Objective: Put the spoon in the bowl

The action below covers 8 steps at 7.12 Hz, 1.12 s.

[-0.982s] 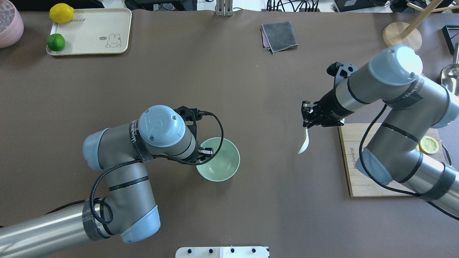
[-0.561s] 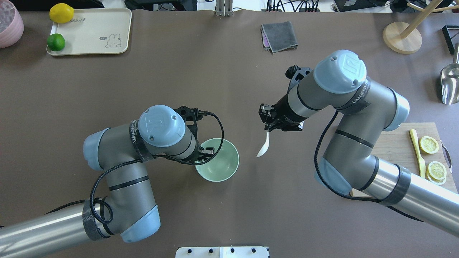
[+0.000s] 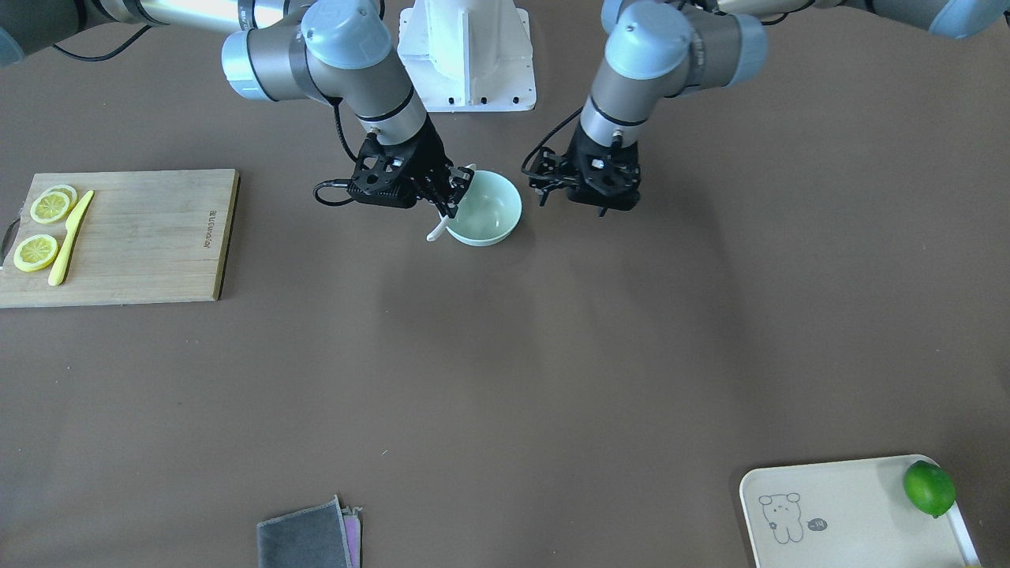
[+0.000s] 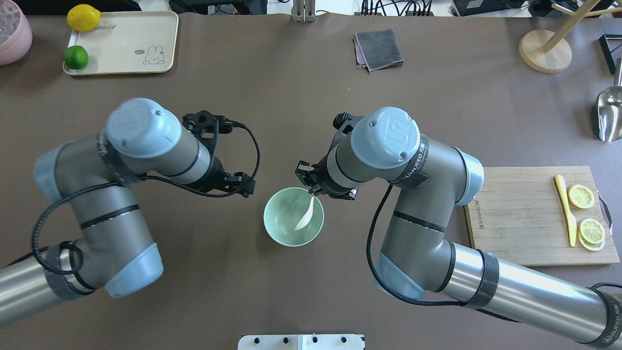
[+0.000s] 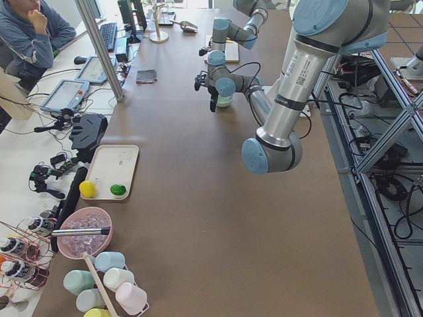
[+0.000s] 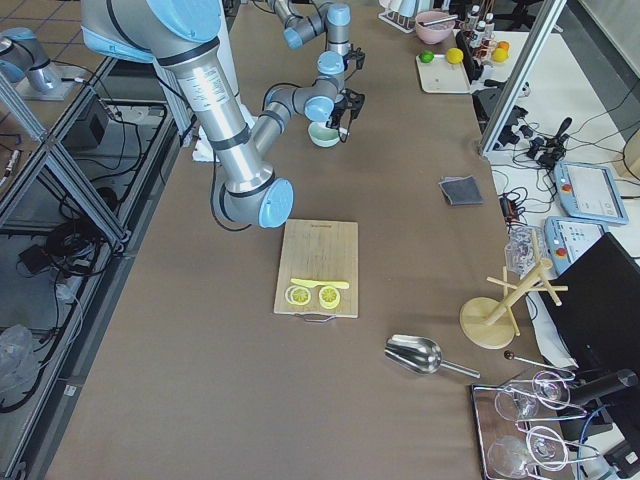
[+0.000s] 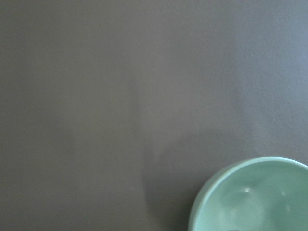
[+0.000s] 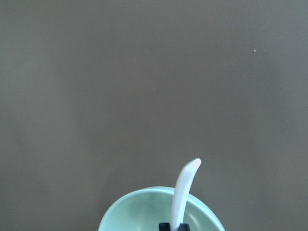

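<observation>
The pale mint-green bowl (image 4: 286, 231) stands upright on the brown table in front of the robot's base. My right gripper (image 4: 312, 189) is shut on the white spoon (image 4: 303, 219) at the bowl's far right rim. The scoop hangs above the bowl. The handle end sticks out past the rim in the front view (image 3: 435, 230) and the right wrist view (image 8: 183, 190). My left gripper (image 4: 244, 184) is open and empty, a little to the left of the bowl and clear of it. The left wrist view shows only part of the bowl (image 7: 250, 197).
A wooden cutting board (image 4: 515, 218) with lemon slices and a yellow knife (image 4: 565, 209) lies at the right. A grey cloth (image 4: 379, 48) lies at the back. A cream tray (image 4: 131, 34) with a lemon and a lime, a metal scoop (image 4: 607, 114) and a wooden stand (image 4: 544, 48) sit at the edges.
My right arm has carried the spoon leftward from near the cutting board to the bowl. My left gripper has let go of the bowl's rim and drawn back to the left.
</observation>
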Tool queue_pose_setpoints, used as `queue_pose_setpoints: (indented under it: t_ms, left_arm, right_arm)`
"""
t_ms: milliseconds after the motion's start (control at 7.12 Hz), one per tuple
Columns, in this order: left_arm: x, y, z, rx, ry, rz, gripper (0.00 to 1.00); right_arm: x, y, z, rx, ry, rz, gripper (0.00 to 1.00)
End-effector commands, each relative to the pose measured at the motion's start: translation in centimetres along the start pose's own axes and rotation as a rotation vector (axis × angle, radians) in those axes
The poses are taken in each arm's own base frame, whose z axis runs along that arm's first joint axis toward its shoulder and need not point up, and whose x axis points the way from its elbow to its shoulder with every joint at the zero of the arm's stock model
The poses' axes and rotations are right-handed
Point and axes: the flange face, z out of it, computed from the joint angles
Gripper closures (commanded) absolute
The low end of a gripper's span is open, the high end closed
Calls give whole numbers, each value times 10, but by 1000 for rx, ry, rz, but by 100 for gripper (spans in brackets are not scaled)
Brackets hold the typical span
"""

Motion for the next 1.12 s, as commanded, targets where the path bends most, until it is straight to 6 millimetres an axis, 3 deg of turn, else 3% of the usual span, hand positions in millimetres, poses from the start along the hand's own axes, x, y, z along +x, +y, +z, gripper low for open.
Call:
queue_pose_setpoints:
  t_ms: [0,281,421,561,702,842,982]
  left_arm:
    - [-46,-10,-23,-23,12,25,2]
    - [-43,-10,-22,-22,12,26,2]
    - [-45,-12,-24,-18,10,24,2]
    - [-55,-14,-28,-10,3,13,2]
    - [-76,-20,-35,1,-13,-5,2]
    - [-111,-24,-42,11,-46,38,2]
    - [-157,-22,-49,12,-89,91,2]
  right_arm:
    - [-3,13,9,10,4,-3,100]
    - [-9,1,3,38,-8,5,0]
    - [-8,-18,-7,55,-11,11,0]
    - [1,-52,-28,13,-11,42,0]
    - [37,-110,-61,-21,-1,37,0]
    - [95,-165,-87,-24,26,-68,0]
    - [162,-213,-114,-22,57,-163,0]
